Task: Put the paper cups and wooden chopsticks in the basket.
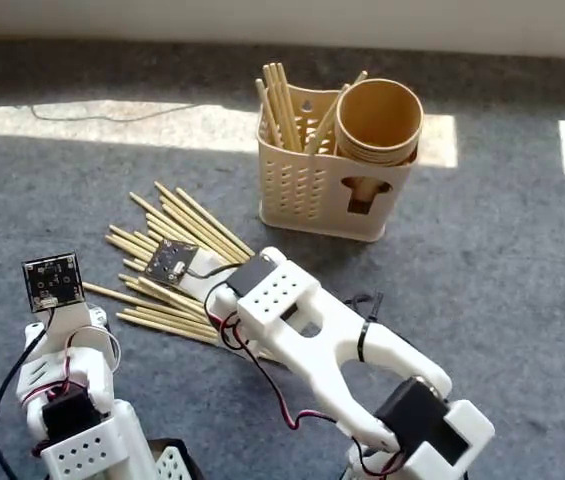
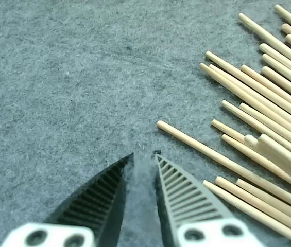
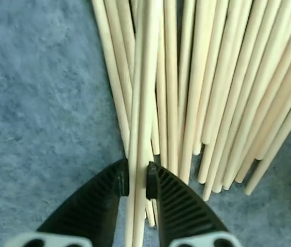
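A cream slotted basket [image 1: 312, 190] stands on the grey carpet with stacked paper cups [image 1: 379, 122] and several wooden chopsticks [image 1: 282, 105] upright in it. A pile of loose chopsticks [image 1: 157, 225] lies on the carpet in front of it. My right gripper [image 3: 137, 175] is down at the pile, shut on two chopsticks [image 3: 144, 103] that run between its jaws. My left gripper [image 2: 143, 154] hovers over bare carpet just beside the pile's ends [image 2: 269, 103], its jaws a narrow gap apart with nothing between them.
The right arm [image 1: 332, 340] stretches from the front right across to the pile. The left arm [image 1: 62, 380] stays at the front left. Sunlit patches [image 1: 112, 125] lie on the carpet behind the basket, with a thin cable [image 1: 92, 115] at the far left.
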Available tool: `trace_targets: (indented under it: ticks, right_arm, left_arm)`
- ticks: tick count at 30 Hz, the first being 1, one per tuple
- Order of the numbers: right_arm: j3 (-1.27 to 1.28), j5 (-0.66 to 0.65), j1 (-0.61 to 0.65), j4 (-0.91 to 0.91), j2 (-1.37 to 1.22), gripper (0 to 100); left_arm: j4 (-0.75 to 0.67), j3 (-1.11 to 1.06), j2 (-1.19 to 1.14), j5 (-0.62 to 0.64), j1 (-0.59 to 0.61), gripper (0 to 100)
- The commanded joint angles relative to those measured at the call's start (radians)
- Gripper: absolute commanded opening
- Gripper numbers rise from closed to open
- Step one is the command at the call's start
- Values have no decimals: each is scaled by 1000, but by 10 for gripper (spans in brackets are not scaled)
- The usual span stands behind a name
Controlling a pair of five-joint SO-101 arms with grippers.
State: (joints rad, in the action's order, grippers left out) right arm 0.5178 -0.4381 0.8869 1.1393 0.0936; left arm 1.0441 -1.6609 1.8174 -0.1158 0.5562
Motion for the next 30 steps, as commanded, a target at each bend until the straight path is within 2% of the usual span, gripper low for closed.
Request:
trace_targets:
  ticks: [1, 4, 8, 15, 24, 30]
  right_arm:
    - [12, -25, -16, 13, 82, 7]
    - [16, -25, -18, 19, 85, 22]
    - [19, -21, -13, 19, 85, 96]
    - [19, -20, -12, 8, 85, 98]
    - [102, -20, 8, -148, 84, 98]
    - [116, -23, 4, -182, 82, 98]
  left_arm:
    - [-18, 7, 8, -6, 12, 71]
    - [-18, 7, 8, -6, 12, 71]
    - [-18, 7, 8, -6, 12, 71]
    - [-18, 7, 8, -6, 12, 71]
    - [-18, 7, 8, -6, 12, 71]
    - [-18, 7, 8, -6, 12, 71]
